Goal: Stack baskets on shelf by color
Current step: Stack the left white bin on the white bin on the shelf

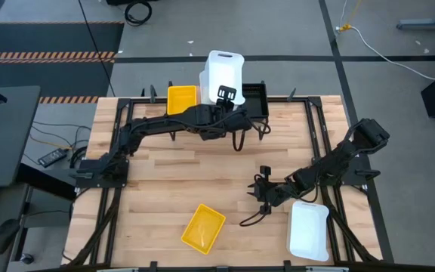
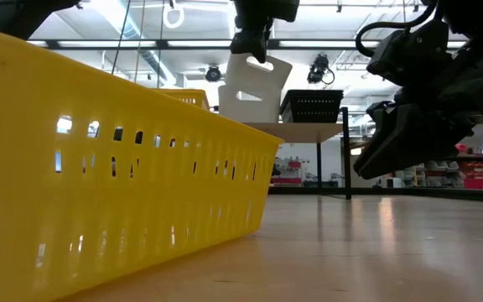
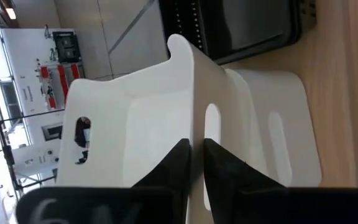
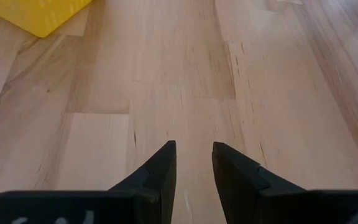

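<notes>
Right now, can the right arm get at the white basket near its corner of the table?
Probably yes. The right gripper hangs open and empty over bare wood, with the white basket lying close beside that arm and nothing between them. The left gripper is busy at the shelf.

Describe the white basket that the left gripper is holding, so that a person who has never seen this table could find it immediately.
Look at the shelf at the far edge of the table, where baskets sit in a row. Between the yellow basket and the black basket is the white basket. Unlike the white basket lying flat by the right arm, it is tilted, its rim pinched by the left gripper.
</notes>
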Controlling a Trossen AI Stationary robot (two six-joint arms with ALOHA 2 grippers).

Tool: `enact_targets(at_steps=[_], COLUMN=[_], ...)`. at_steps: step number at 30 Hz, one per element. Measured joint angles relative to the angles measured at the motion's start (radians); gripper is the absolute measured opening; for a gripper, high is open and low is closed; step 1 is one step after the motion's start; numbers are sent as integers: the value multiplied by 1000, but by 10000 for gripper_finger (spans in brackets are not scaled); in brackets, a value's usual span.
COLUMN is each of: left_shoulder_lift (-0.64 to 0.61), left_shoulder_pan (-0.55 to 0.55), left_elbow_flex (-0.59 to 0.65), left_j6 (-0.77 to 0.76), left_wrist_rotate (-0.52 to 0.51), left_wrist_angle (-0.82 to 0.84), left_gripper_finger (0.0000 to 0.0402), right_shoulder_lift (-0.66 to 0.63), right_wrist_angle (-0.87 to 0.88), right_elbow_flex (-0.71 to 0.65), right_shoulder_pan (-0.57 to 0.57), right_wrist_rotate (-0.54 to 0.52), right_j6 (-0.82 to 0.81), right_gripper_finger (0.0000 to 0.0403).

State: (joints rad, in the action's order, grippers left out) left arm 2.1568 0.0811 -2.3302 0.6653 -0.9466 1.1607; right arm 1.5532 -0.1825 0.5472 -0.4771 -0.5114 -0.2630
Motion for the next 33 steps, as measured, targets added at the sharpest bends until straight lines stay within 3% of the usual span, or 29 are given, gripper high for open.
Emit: enact_targets(at_steps=[7,14,24,33], left_shoulder_lift=[-15,-23,-24,-24], left_shoulder_pan=[-2,13,27,25], left_elbow_flex=[0,0,0,0], left_j6=[-76,-193,-210,-229], left_wrist_rotate=[31,196,202,190], left_wrist_angle=[2,62,85,39], left_gripper_finger=[43,43,47,87], right_shoulder_lift=[0,0,0,0], right_wrist_angle=[1,3,4,4], right_elbow_flex=[0,0,0,0], right_shoulder_pan=[0,0,0,0], right_wrist_rotate=[0,1,1,1], right_j6=[-3,-6,-6,-6], right_gripper_finger=[109,109,109,109])
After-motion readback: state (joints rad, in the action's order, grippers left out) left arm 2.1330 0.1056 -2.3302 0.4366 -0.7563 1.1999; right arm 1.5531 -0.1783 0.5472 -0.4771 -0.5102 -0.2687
